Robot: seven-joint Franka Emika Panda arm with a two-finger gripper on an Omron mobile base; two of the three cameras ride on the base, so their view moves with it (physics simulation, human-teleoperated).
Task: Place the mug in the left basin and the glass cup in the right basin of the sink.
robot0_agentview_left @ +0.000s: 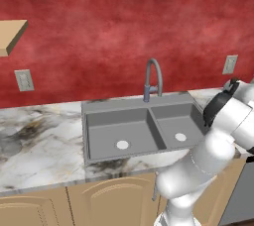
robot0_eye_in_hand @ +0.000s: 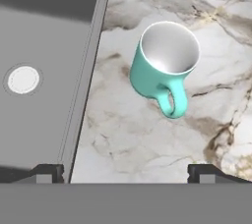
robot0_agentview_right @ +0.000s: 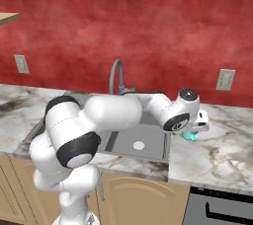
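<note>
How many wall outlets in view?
2. One outlet is on the red wall left of the sink, below the shelf; the other outlet is right of the tap. More may sit outside the frame.

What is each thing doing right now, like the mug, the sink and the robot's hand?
Mug: upright on the counter beside the sink, empty, handle toward the camera, not held.
Sink: both sides empty and dry.
Tap: off, no water running.
Gripper: jaws wide open, above the mug, holding nothing.
Cabinet doors: shut.
</note>
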